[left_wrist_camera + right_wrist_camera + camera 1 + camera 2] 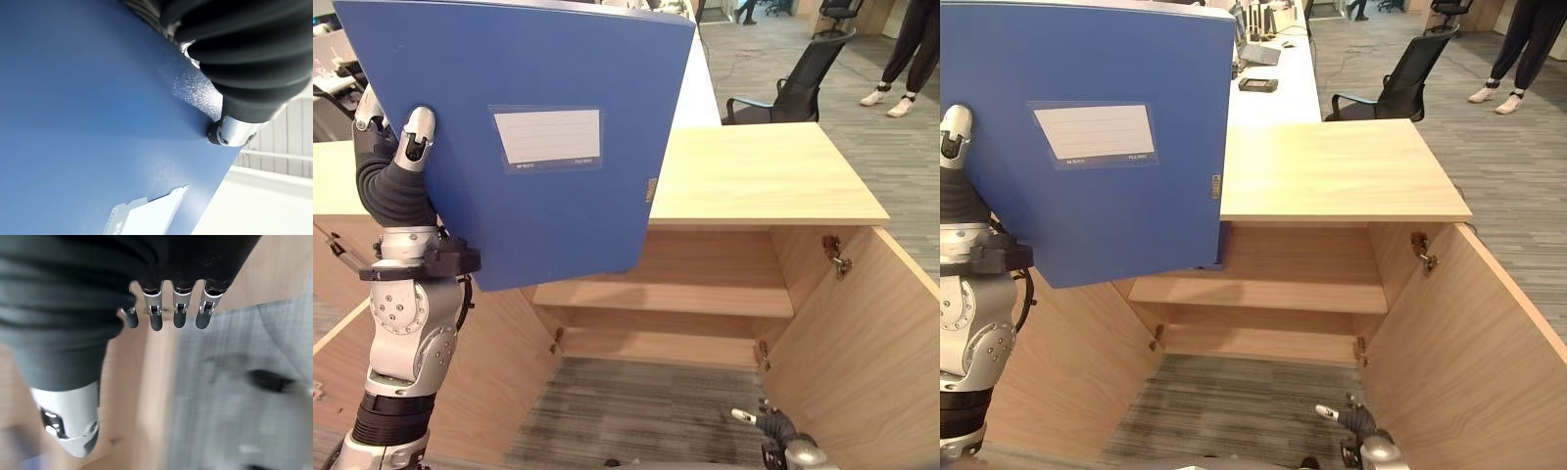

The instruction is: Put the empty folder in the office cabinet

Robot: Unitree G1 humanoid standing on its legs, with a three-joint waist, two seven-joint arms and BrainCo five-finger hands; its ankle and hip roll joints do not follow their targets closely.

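The left hand (406, 147) pinches the blue folder (529, 127) upright by its edge, high above the open cabinet (754, 196), seemingly to clear the top before lowering toward the bare shelf (675, 297), while the right hand (166, 308) hangs low, fingers relaxed.

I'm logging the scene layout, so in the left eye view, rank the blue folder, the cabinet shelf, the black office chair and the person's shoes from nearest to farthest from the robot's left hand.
1. Blue folder: gripped by the left hand, raised at left.
2. Cabinet shelf: inside the open cabinet, centre.
3. Black office chair: behind the cabinet, upper right.
4. Person's shoes: far upper right, on the carpet.
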